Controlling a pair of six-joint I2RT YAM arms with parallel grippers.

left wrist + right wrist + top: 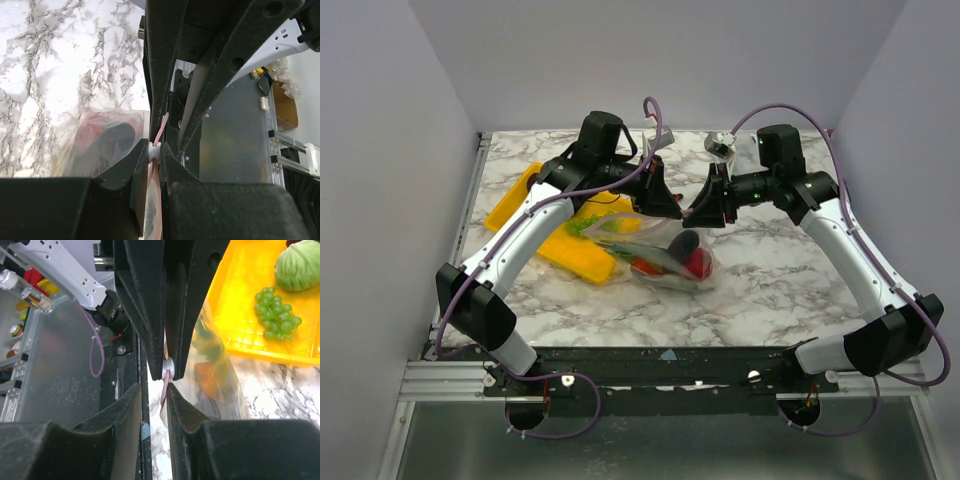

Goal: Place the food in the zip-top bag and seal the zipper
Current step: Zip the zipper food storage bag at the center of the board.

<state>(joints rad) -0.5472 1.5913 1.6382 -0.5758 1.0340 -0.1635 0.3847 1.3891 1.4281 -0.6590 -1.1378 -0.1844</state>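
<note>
Step in hand, as judged: sealing. The zip-top bag [665, 255] lies mid-counter just beside the yellow tray [555, 240], already loaded; dark purple eggplant [682, 243], a red piece and green stalks show through the film.

Left gripper [155, 150]: jaws closed on the zipper [159, 137], the pinkish strip pinched between the finger faces at a small white slider. Right gripper [167, 372]: jaws narrowly set about the same strip, which runs up through the gap to the white slider. I cannot tell whether they bite or merely straddle it.

To do this well, in my judgement:
- Right arm should anchor the end of the strip, keeping it taut and level.
- Left jaws should pull the white slider straight along the mouth, away from the anchor.
- Keep the film from bunching into the gap; slack film would stop the tracks meeting.
- Risk: the bag may drag across the smooth counter [770, 280] instead of the jaws sliding.

Materials: the bag is clear, thin, floppy, crumpled, glinting. The zipper is a narrow, flexible, flat band. Counter is white marble-patterned and glossy. The tray is rigid plastic with a gridded floor; it holds a bunch of small round green grapes [275, 312] and a veined, rounded cabbage [300, 270].
</note>
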